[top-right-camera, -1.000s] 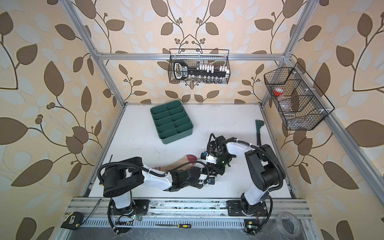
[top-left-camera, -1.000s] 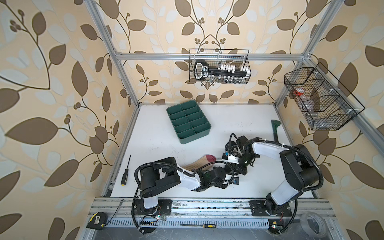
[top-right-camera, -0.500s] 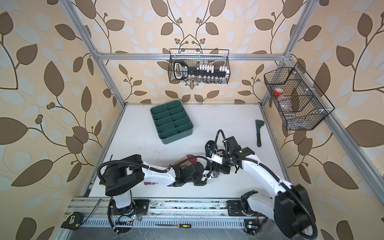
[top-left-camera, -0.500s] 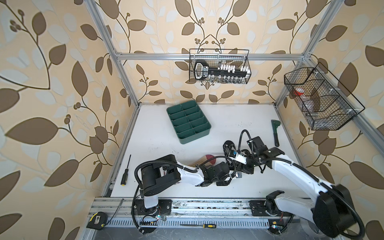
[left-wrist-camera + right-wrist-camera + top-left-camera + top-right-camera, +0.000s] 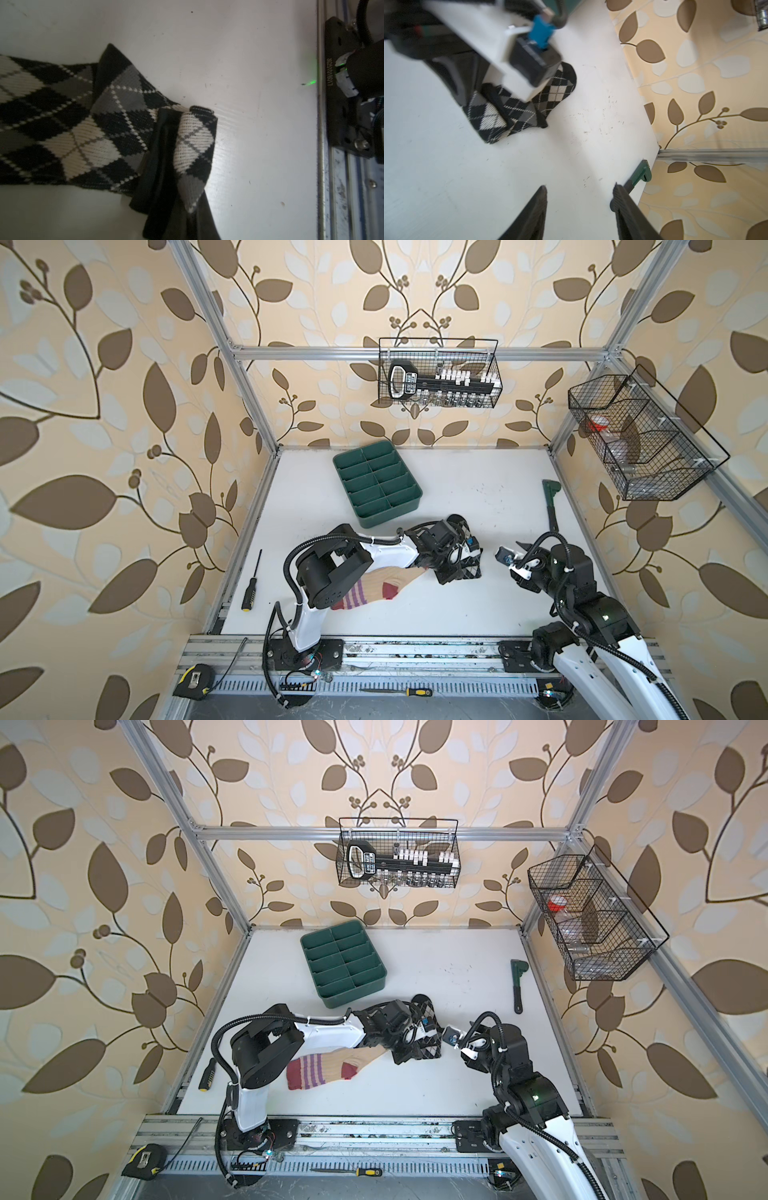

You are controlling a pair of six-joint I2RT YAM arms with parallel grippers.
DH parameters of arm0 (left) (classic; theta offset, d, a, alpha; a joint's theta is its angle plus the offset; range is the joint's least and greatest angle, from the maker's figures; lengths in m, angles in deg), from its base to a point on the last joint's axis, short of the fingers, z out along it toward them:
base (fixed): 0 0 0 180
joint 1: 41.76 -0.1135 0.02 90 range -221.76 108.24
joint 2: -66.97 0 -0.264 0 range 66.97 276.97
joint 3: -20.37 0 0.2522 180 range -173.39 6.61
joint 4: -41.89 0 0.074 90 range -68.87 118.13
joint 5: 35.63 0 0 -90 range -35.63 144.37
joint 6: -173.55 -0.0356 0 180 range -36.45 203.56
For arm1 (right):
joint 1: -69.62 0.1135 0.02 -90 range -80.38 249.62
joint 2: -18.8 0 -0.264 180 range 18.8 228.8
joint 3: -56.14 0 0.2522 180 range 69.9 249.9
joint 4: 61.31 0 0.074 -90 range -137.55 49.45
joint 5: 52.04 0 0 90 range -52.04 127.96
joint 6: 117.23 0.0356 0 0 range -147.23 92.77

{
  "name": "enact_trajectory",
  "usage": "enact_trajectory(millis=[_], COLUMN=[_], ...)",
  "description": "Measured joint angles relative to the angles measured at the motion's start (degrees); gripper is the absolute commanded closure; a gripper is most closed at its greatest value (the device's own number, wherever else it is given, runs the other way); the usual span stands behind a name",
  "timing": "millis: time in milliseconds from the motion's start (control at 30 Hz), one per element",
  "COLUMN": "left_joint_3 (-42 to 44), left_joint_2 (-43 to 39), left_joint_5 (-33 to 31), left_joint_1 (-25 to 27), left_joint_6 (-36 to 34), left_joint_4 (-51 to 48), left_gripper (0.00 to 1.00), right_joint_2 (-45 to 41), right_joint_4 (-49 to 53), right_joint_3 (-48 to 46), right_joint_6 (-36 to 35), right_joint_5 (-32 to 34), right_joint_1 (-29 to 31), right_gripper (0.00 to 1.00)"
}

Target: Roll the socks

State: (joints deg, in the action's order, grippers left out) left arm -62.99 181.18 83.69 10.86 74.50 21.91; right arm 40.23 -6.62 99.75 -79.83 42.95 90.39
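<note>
Socks: you have two on the counter (image 5: 457, 614), one black argyle sock (image 5: 83, 128) and one beige sock (image 5: 390, 583), both near the middle.
Left claw (image 5: 451, 572): clamped tight on the black argyle sock's folded end.
Right claw (image 5: 579, 187): fingers spread, empty, near that sock but apart from it.
Hidden: your left arm (image 5: 386, 553) covers the beige sock's toe.

The white tabletop (image 5: 478, 497) holds a green plastic tray with boxes (image 5: 388, 517), a black diamond-pattern sock (image 5: 473, 569), a beige striped sock (image 5: 382, 585) and a green tool (image 5: 550, 497).
</note>
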Motion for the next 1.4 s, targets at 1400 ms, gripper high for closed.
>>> enact_trajectory(millis=[1400], left_joint_3=[-7.3], left_joint_2=[7.8], left_joint_5=[18.7], left_joint_1=[-4.3], left_joint_6=[9.7], left_joint_4=[-6.0], left_gripper=[1.00], right_joint_2=[38.6], right_joint_4=[-40.6], right_joint_3=[-15.7], right_joint_6=[-12.0], right_joint_5=[21.2], right_joint_1=[28.3], right_gripper=[0.44])
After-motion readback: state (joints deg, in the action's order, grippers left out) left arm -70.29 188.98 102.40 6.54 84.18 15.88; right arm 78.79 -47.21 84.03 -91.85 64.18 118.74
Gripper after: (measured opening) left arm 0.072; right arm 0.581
